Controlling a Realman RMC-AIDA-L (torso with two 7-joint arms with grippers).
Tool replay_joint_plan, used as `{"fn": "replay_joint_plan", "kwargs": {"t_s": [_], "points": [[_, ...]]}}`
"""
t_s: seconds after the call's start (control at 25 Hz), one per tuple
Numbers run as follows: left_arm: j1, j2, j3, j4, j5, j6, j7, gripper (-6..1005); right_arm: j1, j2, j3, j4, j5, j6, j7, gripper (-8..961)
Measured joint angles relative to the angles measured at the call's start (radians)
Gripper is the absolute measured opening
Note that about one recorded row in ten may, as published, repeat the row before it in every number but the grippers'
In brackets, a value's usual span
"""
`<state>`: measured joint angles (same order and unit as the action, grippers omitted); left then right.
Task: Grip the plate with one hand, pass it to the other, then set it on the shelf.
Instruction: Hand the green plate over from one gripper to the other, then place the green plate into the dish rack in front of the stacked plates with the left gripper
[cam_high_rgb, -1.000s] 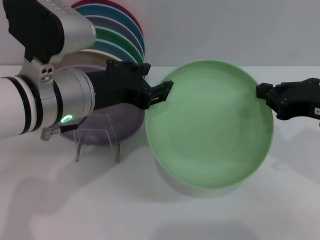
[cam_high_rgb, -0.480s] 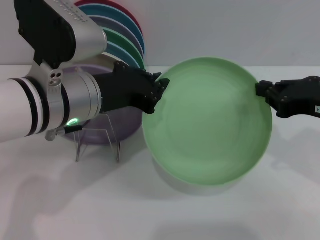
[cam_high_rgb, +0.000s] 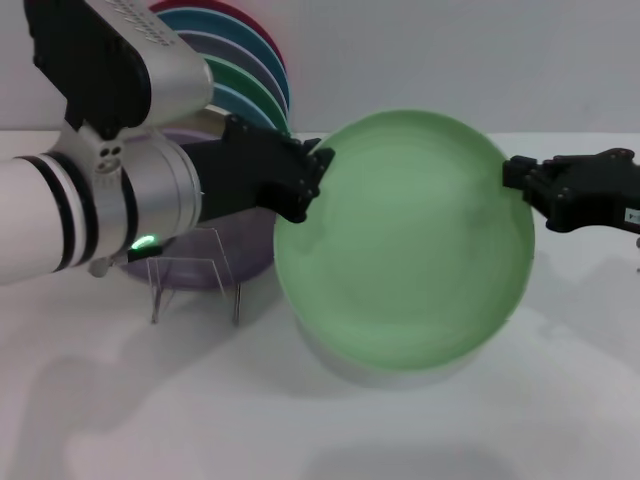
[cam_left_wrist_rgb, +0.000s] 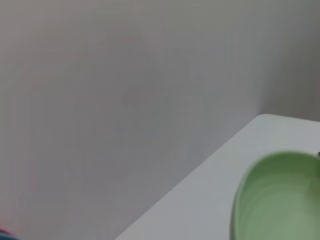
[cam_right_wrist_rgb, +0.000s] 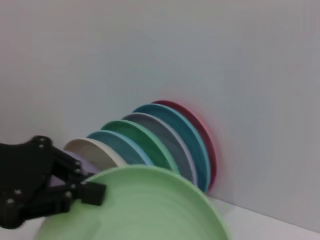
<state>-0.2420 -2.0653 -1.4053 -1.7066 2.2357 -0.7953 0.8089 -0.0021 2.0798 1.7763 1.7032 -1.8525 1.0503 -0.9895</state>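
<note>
Right now the plate (cam_high_rgb: 400, 240) hangs in the air above the white table (cam_high_rgb: 150, 400), tilted so its pale green face looks toward the head camera, and it casts a soft shadow on the surface below. It sits between the two arms. The left gripper (cam_high_rgb: 312, 172), black and mounted on the thick silver arm with the green light, is at the plate's upper left rim; its fingers (cam_high_rgb: 318, 165) are clamped on the edge there. In the right wrist view the same gripper (cam_right_wrist_rgb: 92, 194) shows with its tip against the plate (cam_right_wrist_rgb: 145, 210) rim. The right gripper (cam_high_rgb: 518, 178) meets the plate at the opposite rim, its fingers (cam_high_rgb: 525, 185) closed on the edge and holding it. Behind the left arm a row of coloured plates (cam_high_rgb: 245, 75) stands on edge near the wall, and a lavender plate (cam_high_rgb: 235, 255) leans in a clear stand (cam_high_rgb: 190, 275) just beside the green one. The left wrist view catches only the wall, a strip of table and part of the plate (cam_left_wrist_rgb: 280, 200).
</note>
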Motion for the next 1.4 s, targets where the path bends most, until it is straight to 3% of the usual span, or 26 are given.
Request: {"fn": "replay_joint_plan", "kwargs": {"t_s": [0.32,0.56,0.6,0.64,0.72,0.76,0.8,0.92,1.0,1.12,1.24,1.32,1.36,1.4], "points": [[0.003,0.000,0.009,-0.010,-0.012,0.020,0.023,55,-0.004,0.000,0.033,-0.051,0.106,0.024,-0.046,18],[0.041,0.000,0.021,-0.035,-0.014,0.093,0.057,54,-0.026,0.003,0.139,-0.149,0.277,0.121,-0.130,223],[0.073,0.002,0.048,-0.046,-0.014,0.177,0.103,54,-0.048,0.005,0.197,-0.222,0.413,0.171,-0.202,269],[0.073,0.002,0.048,-0.046,-0.014,0.177,0.103,54,-0.048,0.005,0.197,-0.222,0.413,0.171,-0.202,314],[0.107,0.003,0.081,-0.051,-0.015,0.287,0.163,51,-0.062,0.005,0.277,-0.333,0.568,0.253,-0.296,405],[0.118,0.004,0.095,-0.051,-0.018,0.331,0.187,48,-0.059,0.004,0.322,-0.397,0.627,0.309,-0.335,521],[0.148,0.005,0.136,-0.052,-0.026,0.473,0.256,48,-0.039,0.002,0.410,-0.511,0.683,0.399,-0.388,636],[0.175,0.009,0.196,-0.052,-0.029,0.627,0.316,48,-0.006,0.000,0.501,-0.620,0.689,0.479,-0.411,637],[0.195,0.015,0.277,-0.041,-0.009,0.809,0.367,47,0.033,-0.003,0.586,-0.727,0.670,0.541,-0.426,637],[0.202,0.022,0.397,0.029,0.104,1.109,0.377,47,0.046,-0.004,0.609,-0.754,0.653,0.556,-0.433,638],[0.201,0.031,0.482,0.205,0.327,1.549,0.199,47,0.054,-0.004,0.615,-0.759,0.633,0.565,-0.437,638],[0.200,0.035,0.478,0.326,0.454,1.763,0.028,47,0.056,-0.004,0.615,-0.760,0.630,0.566,-0.437,637],[0.200,0.035,0.478,0.326,0.454,1.763,0.028,47,0.056,-0.004,0.615,-0.760,0.630,0.567,-0.438,637],[0.194,0.036,0.440,0.435,0.544,1.912,-0.131,46,0.058,-0.004,0.614,-0.761,0.630,0.568,-0.438,637]]}}
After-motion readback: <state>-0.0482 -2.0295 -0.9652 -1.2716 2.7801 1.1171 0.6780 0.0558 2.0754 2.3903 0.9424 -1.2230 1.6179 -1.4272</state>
